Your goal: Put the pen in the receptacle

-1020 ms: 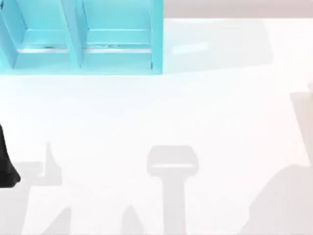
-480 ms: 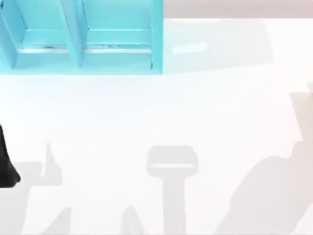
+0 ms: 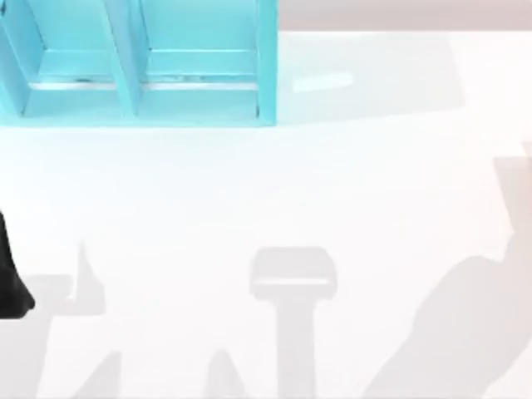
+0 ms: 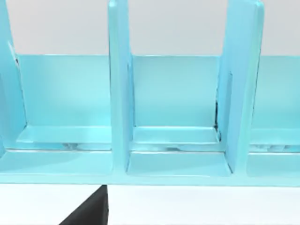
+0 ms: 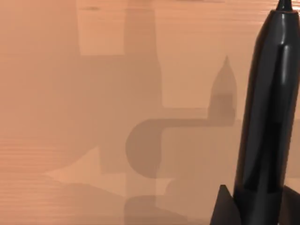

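Glossy black pen (image 5: 267, 122); smooth, shiny turquoise receptacle (image 4: 178, 140).

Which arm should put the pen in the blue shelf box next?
Probably the right: its wrist view shows the black pen standing up between its fingers. The left arm sits parked at the table's left edge, facing the blue shelf box.

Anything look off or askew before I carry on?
Nothing stands out. The rack stands upright at the table's upper left, the pen sits straight in the right pincer, and the left arm waits at the left edge.

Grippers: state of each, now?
Left gripper: cannot be told.
Right gripper: closed on the pen, held upright.
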Motion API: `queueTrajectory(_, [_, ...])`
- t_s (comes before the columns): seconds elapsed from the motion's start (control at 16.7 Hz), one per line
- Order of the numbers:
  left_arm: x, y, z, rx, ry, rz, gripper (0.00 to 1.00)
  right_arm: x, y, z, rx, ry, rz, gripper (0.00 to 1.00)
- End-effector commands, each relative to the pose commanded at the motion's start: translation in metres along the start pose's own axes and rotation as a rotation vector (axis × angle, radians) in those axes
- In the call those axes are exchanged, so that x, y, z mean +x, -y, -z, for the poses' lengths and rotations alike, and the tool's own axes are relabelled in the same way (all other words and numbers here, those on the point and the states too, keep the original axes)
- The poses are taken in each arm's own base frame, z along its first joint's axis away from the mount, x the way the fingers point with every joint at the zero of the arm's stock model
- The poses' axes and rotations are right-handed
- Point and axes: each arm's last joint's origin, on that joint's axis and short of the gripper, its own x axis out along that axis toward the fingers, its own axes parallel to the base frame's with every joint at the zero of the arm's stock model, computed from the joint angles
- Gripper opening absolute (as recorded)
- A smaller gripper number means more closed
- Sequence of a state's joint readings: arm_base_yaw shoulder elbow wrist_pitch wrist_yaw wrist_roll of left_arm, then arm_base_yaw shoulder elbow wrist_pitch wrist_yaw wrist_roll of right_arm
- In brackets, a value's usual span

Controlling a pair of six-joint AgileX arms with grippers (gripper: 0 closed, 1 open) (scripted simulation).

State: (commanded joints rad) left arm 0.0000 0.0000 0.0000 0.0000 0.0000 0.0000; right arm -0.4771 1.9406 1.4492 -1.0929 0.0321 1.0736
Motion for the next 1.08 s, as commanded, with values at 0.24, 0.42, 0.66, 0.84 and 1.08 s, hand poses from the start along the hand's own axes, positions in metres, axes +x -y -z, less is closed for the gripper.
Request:
queueTrajectory(0.24, [0.000,0.000,0.000,0.000,0.000,0.000,1.00,-0.001,0.013,-0.019,0.033,0.000,-0.056,0.00])
queueTrajectory(0.42, [0.000,0.000,0.000,0.000,0.000,0.000,1.00,-0.001,0.013,-0.019,0.033,0.000,-0.056,0.00])
queueTrajectory(0.66, [0.000,0.000,0.000,0.000,0.000,0.000,1.00,-0.001,0.013,-0.019,0.033,0.000,-0.056,0.30])
queueTrajectory(0.84, [0.000,0.000,0.000,0.000,0.000,0.000,1.00,-0.001,0.013,-0.019,0.033,0.000,-0.056,0.53])
queueTrajectory(1.08, [0.000,0.000,0.000,0.000,0.000,0.000,1.00,-0.001,0.013,-0.019,0.033,0.000,-0.056,0.83])
